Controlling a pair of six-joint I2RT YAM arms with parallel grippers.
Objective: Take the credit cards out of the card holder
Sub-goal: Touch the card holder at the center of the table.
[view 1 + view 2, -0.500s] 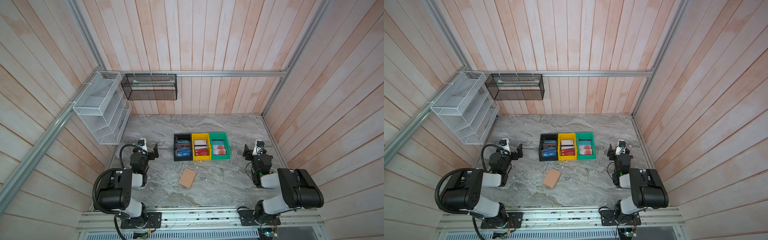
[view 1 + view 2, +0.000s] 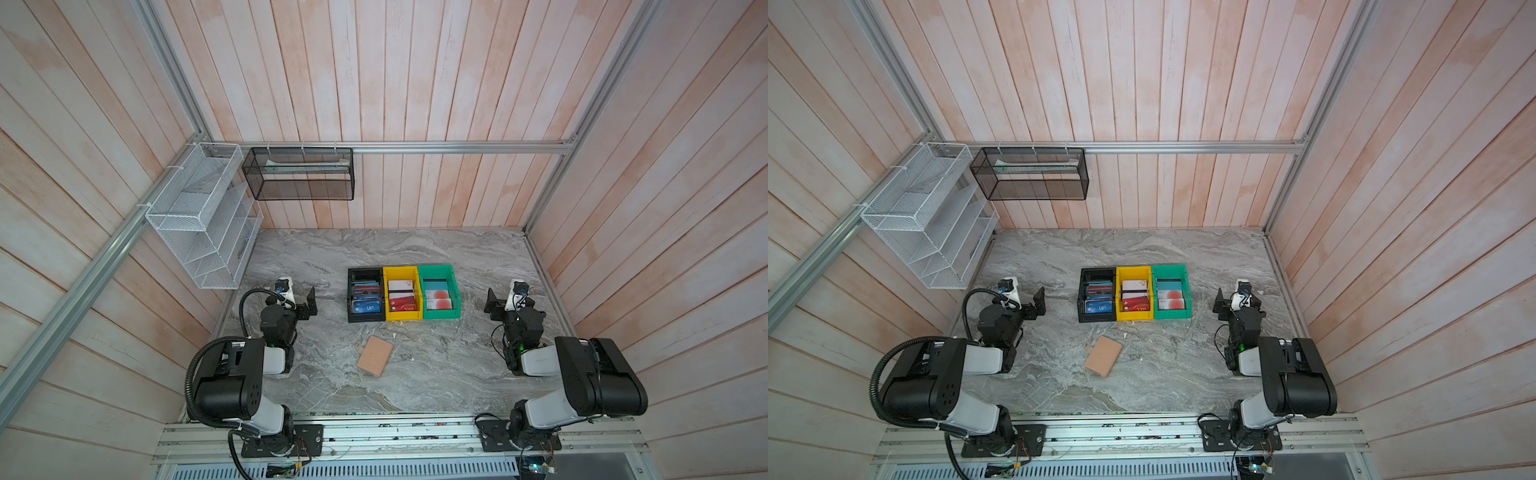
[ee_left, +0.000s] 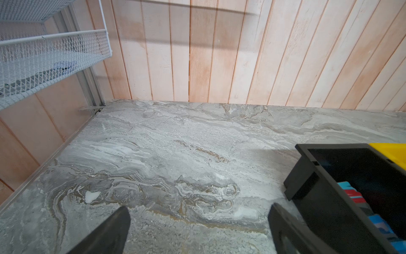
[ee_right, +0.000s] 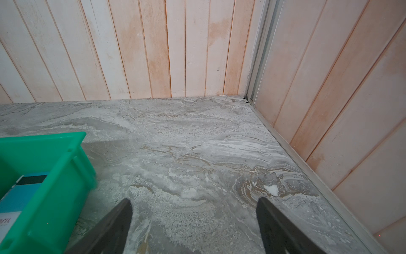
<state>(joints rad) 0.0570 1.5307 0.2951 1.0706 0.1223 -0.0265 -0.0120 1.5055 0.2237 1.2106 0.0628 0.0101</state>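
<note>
grey marble worktop [image 2: 436,374], wood-panelled walls around. tan card holder [image 2: 375,356] lies flat and closed near front centre, skewed, between both arms; contents hidden. behind it, side by side: black bin [image 2: 351,291], yellow bin [image 2: 400,270], green bin [image 2: 437,269], loose cards inside. left gripper [image 3: 198,211] beside black bin, fingers [image 3: 109,231] wide apart, empty. right gripper [image 4: 194,204] beside green bin, fingers [image 4: 276,224] apart, empty. both well apart from card holder.

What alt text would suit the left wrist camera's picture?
The left end effector, open and empty, faces a wood-plank wall across a grey marbled table. A black bin of cards sits nearby; a white wire rack hangs above.
</note>
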